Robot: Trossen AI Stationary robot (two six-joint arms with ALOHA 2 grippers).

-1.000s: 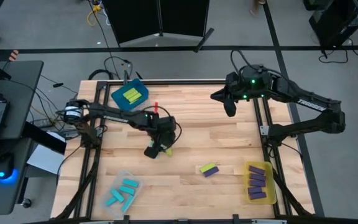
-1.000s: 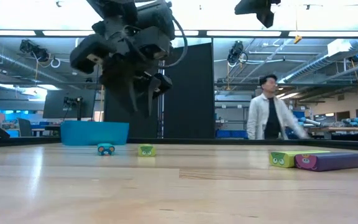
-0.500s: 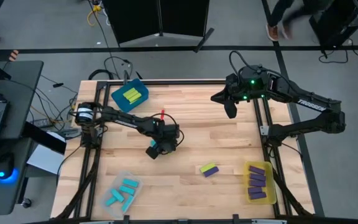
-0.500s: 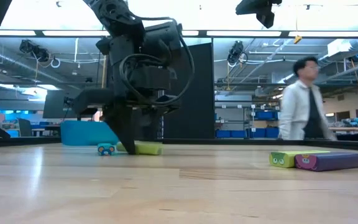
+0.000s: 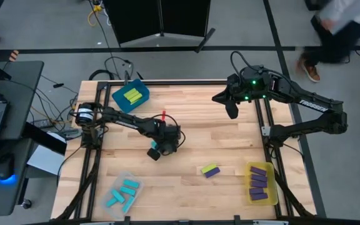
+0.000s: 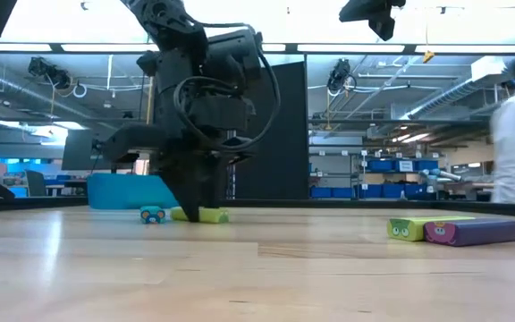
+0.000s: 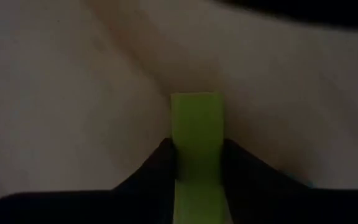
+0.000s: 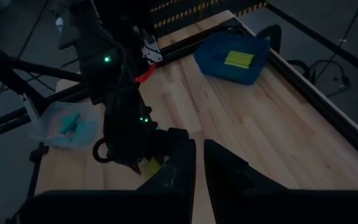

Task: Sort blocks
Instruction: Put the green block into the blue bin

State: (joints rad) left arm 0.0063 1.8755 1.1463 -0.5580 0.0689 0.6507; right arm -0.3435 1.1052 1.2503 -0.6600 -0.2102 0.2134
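Left gripper down at mid-table, its fingers closed against both sides of a lime green block lying on the wood.

The right gripper hangs above the table's far right edge, its two fingers drawn nearly together with a thin gap and nothing between them. A lime block and purple block lie side by side, touching, right of centre toward the near edge. Lime blocks fill the blue bin at far left, cyan blocks the clear bin at near left, purple ones the yellow bin at near right. A small cyan object sits just left of the gripped block; it may be another block.
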